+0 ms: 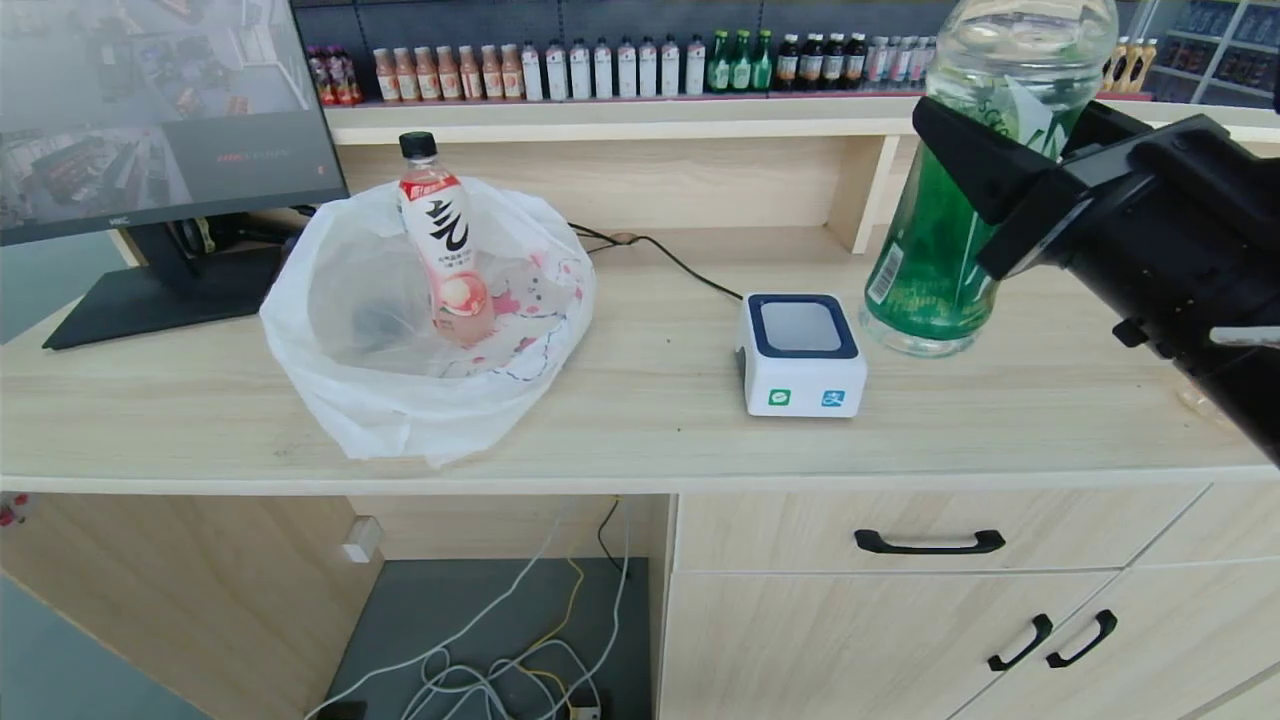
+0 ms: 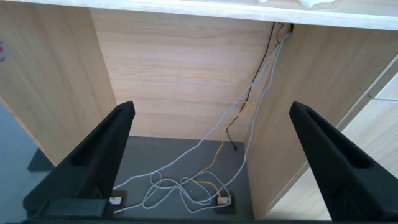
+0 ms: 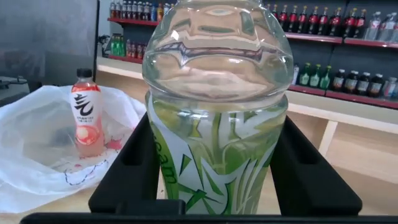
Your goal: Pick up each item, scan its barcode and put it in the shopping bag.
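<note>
While the right gripper (image 1: 1020, 145) clamps the green bottle (image 1: 935, 240) just right of the scanner (image 1: 800, 350), with its barcode low on the scanner-side, the pink bottle (image 1: 445, 250) stands upright in the bag (image 1: 400, 400) left of the scanner. Left gripper (image 2: 211, 162): fingers spread wide, beneath the scanner's counter (image 1: 650, 430), cables (image 2: 186, 186) beyond.

On the counter (image 1: 650, 430), a bottle (image 1: 445, 250) stands in the shopping bag (image 1: 400, 410), left of the scanner (image 1: 800, 355)

Green-labelled clear bottle (image 1: 950, 190), pink bottle (image 1: 445, 250), white bag (image 1: 400, 400)
</note>
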Controlling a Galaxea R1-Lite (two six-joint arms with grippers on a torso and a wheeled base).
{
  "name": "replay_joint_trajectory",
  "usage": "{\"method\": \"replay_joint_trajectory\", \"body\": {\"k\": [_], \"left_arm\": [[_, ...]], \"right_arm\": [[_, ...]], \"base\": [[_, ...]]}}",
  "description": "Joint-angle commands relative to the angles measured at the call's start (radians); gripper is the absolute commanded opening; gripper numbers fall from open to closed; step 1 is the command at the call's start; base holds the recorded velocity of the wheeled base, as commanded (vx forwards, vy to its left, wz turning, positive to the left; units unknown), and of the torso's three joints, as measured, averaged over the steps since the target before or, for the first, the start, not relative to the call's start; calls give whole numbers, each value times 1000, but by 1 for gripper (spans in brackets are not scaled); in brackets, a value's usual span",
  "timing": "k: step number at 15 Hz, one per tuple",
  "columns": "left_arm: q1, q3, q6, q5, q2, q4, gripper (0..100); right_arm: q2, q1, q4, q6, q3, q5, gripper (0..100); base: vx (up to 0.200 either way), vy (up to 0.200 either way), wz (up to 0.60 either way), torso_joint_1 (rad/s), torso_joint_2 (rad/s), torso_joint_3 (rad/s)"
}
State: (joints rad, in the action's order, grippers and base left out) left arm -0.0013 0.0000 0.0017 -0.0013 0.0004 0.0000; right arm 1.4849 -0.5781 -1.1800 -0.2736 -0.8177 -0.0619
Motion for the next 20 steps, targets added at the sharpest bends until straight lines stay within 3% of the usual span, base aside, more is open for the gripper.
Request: {"method": "replay_joint_trajectory", "body": {"k": [1, 5, 14, 20], "left_arm": [[0, 0, 0, 0, 0, 0, 100], [0, 0, -2, 1, 0, 0, 100], [0, 0, -2, 0, 0, 0, 100], [0, 0, -2, 0, 0, 0, 100]], "right_arm": [[83, -12, 2, -50, -77, 2, 0], [181, -49, 0, -210, -184, 13, 0], [262, -49, 17, -441, -259, 231, 0], [291, 17, 30, -581, -281, 441, 0]], "base": [[0, 0, 0, 0, 0, 0], [0, 0, 0, 0, 0, 0], [0, 0, 0, 0, 0, 0], [0, 0, 0, 0, 0, 0]]}}
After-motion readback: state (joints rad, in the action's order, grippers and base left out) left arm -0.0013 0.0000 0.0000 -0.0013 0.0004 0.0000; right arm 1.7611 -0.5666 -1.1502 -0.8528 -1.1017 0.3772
